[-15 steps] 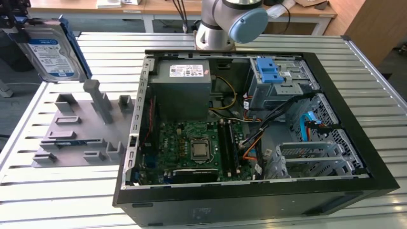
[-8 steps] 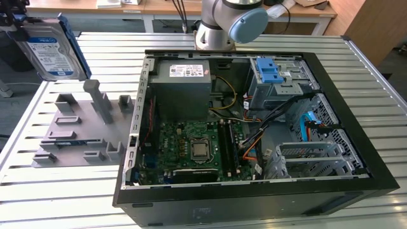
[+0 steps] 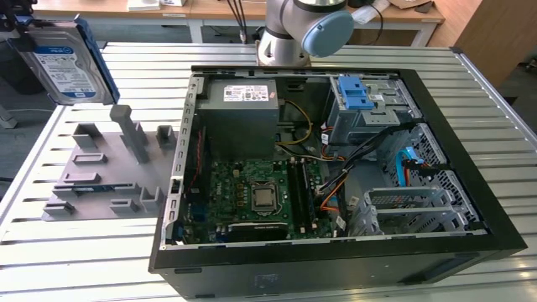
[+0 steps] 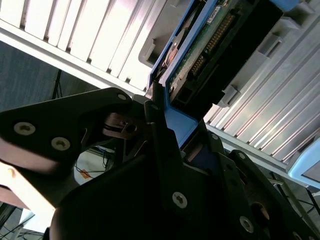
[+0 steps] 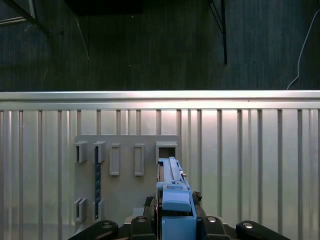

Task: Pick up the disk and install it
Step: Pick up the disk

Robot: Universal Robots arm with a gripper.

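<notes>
Exterior view: an open computer case (image 3: 336,274) lies on its side on the slatted metal surface (image 3: 84,264). Inside it are a grey power supply (image 3: 243,116) at the far end, a green motherboard (image 3: 256,189) nearer the camera, a drive bay (image 3: 369,116) topped by a blue latch (image 3: 356,94), a bare metal cage (image 3: 411,204) and loose cables (image 3: 336,157). Just beside the case, on the exterior view's left, a grey fixture plate (image 3: 100,189) with upright posts rests on the surface. The disk (image 3: 67,63) hangs tilted in the air above the plate's far end, label toward the camera, apart from both plate and case. The hand (image 3: 24,34) sits at the disk's upper corner, mostly cut off by the picture's edge. The arm's base (image 3: 290,38) stands behind the case.

Second wrist view: the black fingers (image 4: 160,145) are pressed onto the blue side rail of the disk (image 4: 200,55), pinching it. The disk's circuit-board side faces the camera, and its far end is cut off.

First wrist view: the disk (image 5: 172,192) is seen edge-on, blue rail uppermost, gripped in the hand (image 5: 175,227). Beyond it lie the fixture plate (image 5: 125,200) with its rectangular slots and the surface (image 5: 260,160). How high the disk is above the plate cannot be told here.
</notes>
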